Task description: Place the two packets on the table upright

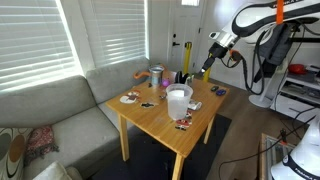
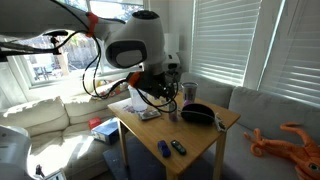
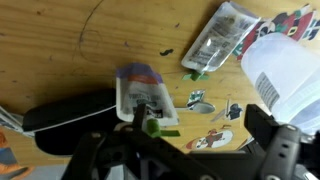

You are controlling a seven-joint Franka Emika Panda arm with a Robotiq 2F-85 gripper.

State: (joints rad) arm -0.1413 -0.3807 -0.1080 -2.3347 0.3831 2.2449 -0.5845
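Gripper: jaws spread wide, holding nothing, poised over the table.
Near packet: lying flat just ahead of the jaws; being thin, it may skid rather than lift.
Far packet: lying flat beside the white cup; reaching for it risks knocking the cup.
Standing risk: the narrow edge is likely to topple on release.

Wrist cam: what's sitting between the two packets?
Nothing but bare table shows between the purple-topped packet and the packet beside the white cup in the wrist view; a tiny dark speck lies just off that stretch.
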